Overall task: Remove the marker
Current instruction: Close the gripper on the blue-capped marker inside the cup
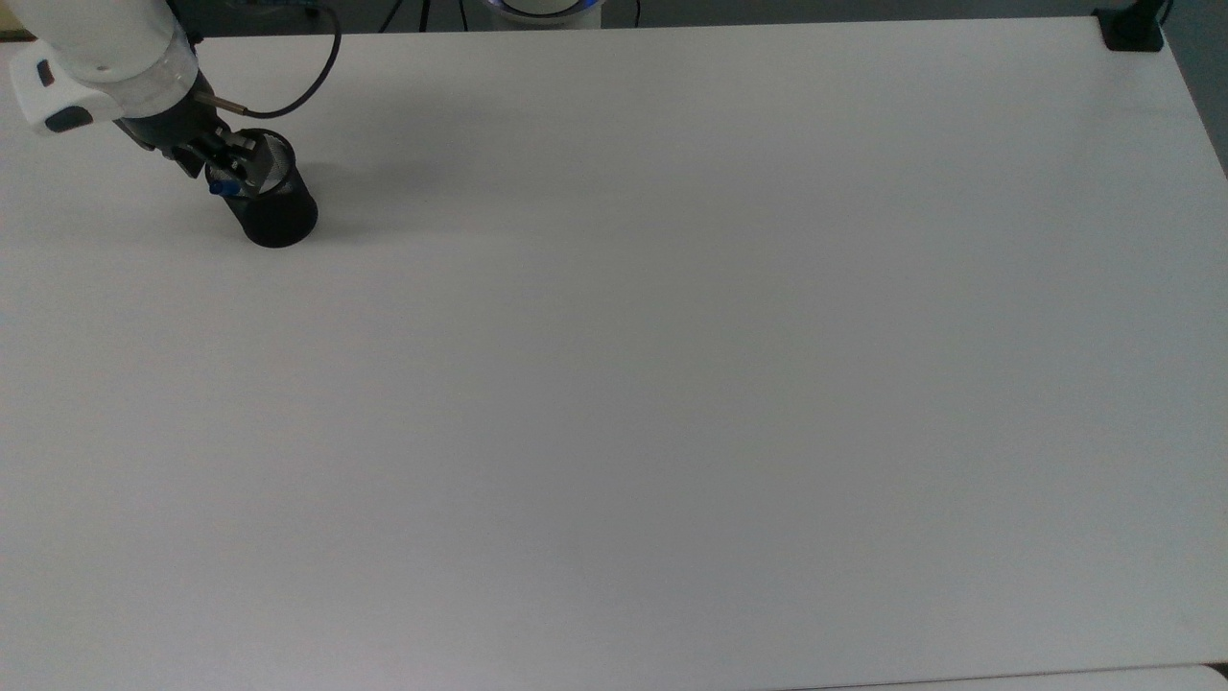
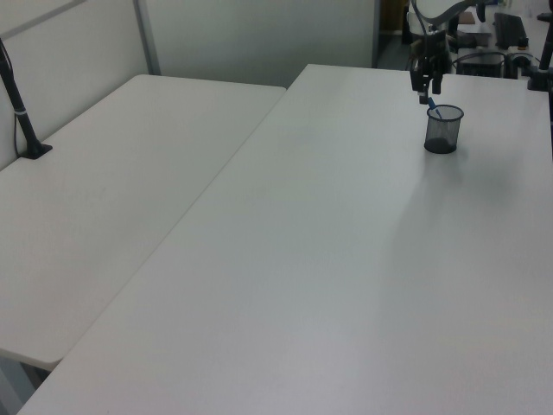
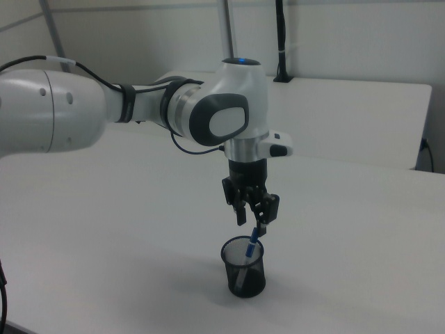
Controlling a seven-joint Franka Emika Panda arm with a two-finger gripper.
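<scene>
White table (image 1: 672, 384); black mesh cup (image 1: 278, 216) upright near top view's upper-left corner.

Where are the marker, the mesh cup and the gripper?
marker (image 3: 254, 237), right view, on its blue cap above the rim.
mesh cup (image 3: 247, 278), right view, on its side wall.
gripper (image 3: 253, 220), right view, midway between the fingertips.

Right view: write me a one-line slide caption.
Franka gripper closing on the blue cap of the marker, which leans in a black mesh cup on a white table.
</scene>
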